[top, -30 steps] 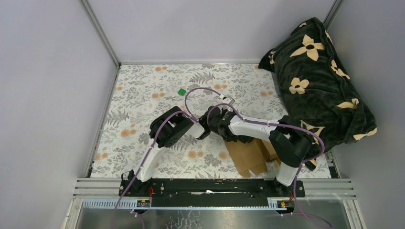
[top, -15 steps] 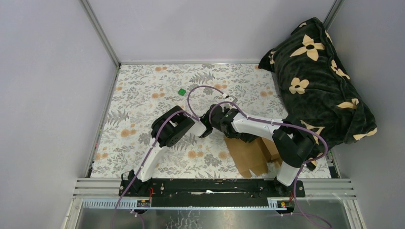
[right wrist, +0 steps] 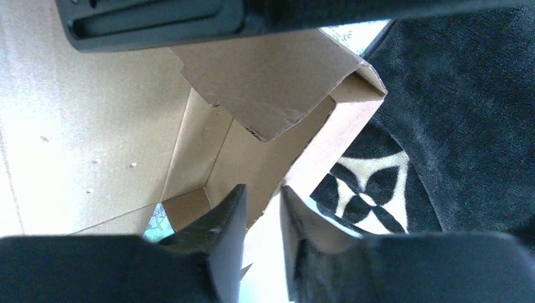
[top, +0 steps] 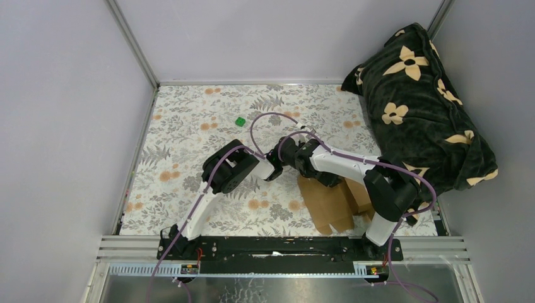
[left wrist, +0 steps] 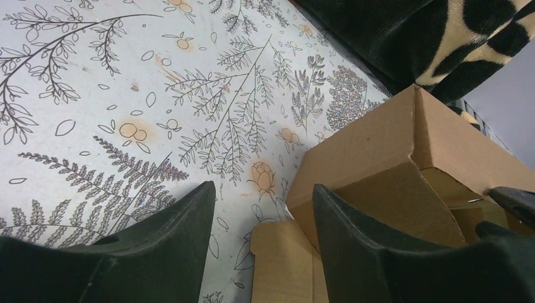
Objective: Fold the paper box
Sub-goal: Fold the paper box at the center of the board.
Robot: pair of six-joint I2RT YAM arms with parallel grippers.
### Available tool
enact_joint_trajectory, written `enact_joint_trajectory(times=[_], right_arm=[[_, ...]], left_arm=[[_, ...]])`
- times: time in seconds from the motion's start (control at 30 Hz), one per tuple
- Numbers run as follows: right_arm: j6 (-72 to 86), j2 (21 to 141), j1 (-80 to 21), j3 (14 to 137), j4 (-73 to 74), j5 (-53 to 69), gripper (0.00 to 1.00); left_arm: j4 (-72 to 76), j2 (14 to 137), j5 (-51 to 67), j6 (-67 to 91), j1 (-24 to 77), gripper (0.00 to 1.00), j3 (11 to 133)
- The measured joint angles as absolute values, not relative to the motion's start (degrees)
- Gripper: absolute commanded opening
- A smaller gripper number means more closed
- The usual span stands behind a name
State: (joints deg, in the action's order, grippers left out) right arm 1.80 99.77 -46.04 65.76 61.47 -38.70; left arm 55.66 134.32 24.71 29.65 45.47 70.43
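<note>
I am holding my left gripper [left wrist: 262, 189] spread and empty just beside the box [left wrist: 372, 145]. My right gripper [right wrist: 262, 192] is opening around the box's wall.

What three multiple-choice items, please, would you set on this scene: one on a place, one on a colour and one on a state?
1. Where does the paper box lie?
A. At the near right of the floral tablecloth, beside the dark blanket
B. In the far left corner
C. On top of the left arm

2. What colour is the small cube?
A. Red
B. Green
C. Blue

3. How is the left gripper?
A. Shut on the cube
B. Shut on a flap
C. Open, holding nothing

Answers:
1. A, since the top view shows the brown cardboard by the right arm's base, next to the blanket.
2. B, since it shows bright green against the pale cloth.
3. C, since the left wrist view shows bare tablecloth between its spread fingers.
</note>
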Motion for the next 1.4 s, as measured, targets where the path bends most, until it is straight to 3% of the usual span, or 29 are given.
enact_joint_trajectory(times=[0.13, 0.37, 1.27, 1.4], right_arm=[[0.9, 99.4, -45.4, 65.8, 61.5, -37.8, 0.5], [-1.0, 97.0, -42.7, 65.8, 60.9, -32.4, 0.54], [-5.7, 90.3, -32.8, 65.8, 57.5, 0.1, 0.61], [0.0, 89.9, -28.4, 66.1, 54.7, 0.3, 0.62]], left_arm=[[55.2, 134.5, 25.0, 29.7, 45.5, 0.66, 71.0], [51.8, 134.5, 25.6, 28.1, 45.5, 0.65, 73.4], [50.1, 133.1, 26.6, 27.4, 45.5, 0.65, 74.1], [49.2, 133.6, 26.2, 28.4, 45.7, 0.64, 74.0]])
